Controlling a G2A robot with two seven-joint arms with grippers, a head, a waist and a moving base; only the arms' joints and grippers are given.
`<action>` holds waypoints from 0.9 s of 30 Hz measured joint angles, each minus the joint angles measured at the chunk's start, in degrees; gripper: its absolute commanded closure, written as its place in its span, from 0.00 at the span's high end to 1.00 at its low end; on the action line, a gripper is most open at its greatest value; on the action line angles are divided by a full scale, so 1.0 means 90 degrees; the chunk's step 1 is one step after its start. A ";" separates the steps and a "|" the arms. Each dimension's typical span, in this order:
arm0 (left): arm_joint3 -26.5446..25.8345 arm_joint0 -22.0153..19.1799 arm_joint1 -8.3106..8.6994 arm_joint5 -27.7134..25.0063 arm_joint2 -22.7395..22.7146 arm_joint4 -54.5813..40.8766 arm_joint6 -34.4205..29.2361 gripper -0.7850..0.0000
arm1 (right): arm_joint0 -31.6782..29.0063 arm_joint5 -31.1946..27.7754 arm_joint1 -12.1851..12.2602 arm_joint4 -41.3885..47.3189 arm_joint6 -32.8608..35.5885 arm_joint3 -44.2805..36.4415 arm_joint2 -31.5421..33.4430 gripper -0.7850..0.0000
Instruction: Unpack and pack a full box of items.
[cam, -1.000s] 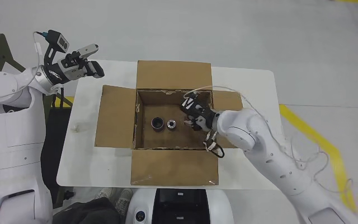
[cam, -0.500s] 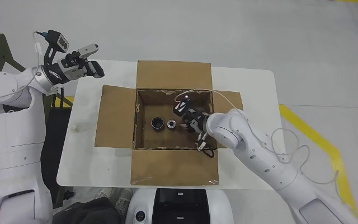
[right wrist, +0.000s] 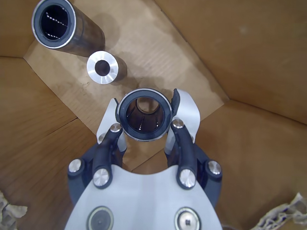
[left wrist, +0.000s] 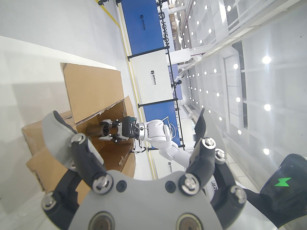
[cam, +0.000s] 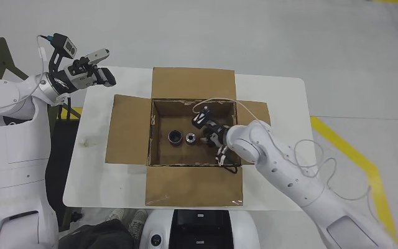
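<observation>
Change: right gripper [right wrist: 145,100] has shifted left inside the box [cam: 193,82], nearer the two standing parts.
Right fingers: pinching a black-rimmed sleeve [right wrist: 145,117], just right of the silver bushing [right wrist: 102,67].
Box floor: dark cylinder [right wrist: 57,25] stands left of the bushing.
Left gripper [left wrist: 129,120]: fingers spread, over the table's [cam: 93,174] far-left corner.

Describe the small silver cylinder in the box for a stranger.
In the open brown cardboard box on the white table, it stands between the tall dark steel tube and the black-rimmed steel tube in the right hand. Only this short silver cylinder has a thick, bright flat face and narrow bore.
</observation>
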 measured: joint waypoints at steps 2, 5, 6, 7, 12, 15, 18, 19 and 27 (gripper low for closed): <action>0.0000 0.0000 0.0000 0.0000 0.0000 0.0000 0.0000 1.00 | 0.0009 0.0000 -0.0022 -0.0002 0.0005 0.0053 -0.0011 0.56; 0.0000 0.0000 0.0000 0.0000 0.0000 0.0000 0.0000 1.00 | 0.0018 0.0001 -0.0049 -0.0009 0.0017 0.0110 -0.0018 0.87; 0.0000 0.0000 0.0000 0.0000 0.0000 0.0000 0.0000 1.00 | 0.0019 0.0003 -0.0057 -0.0009 0.0019 0.0120 -0.0016 0.94; 0.0000 0.0000 0.0000 0.0000 0.0000 0.0000 0.0000 1.00 | 0.0020 0.0005 -0.0063 -0.0009 0.0021 0.0126 -0.0012 0.98; 0.0000 0.0000 0.0000 0.0000 0.0000 0.0000 0.0000 1.00 | -0.0011 0.0011 -0.0078 -0.0034 0.0070 0.0029 0.0053 1.00; 0.0000 0.0000 0.0000 0.0000 0.0000 0.0000 0.0000 1.00 | -0.0087 -0.0001 -0.0057 -0.0034 0.0051 -0.0167 0.0171 1.00; 0.0000 0.0000 0.0000 0.0000 0.0000 0.0000 0.0000 1.00 | -0.0215 -0.0046 -0.0008 -0.0006 0.0059 -0.0487 0.0360 1.00; 0.0000 0.0000 0.0000 0.0000 0.0000 0.0000 0.0000 1.00 | -0.0265 -0.0063 0.0010 -0.0003 0.0070 -0.0608 0.0424 1.00; 0.0000 0.0000 0.0000 0.0000 0.0000 0.0000 0.0000 1.00 | -0.0875 -0.0278 0.0197 0.0242 0.0221 -0.1847 0.1070 1.00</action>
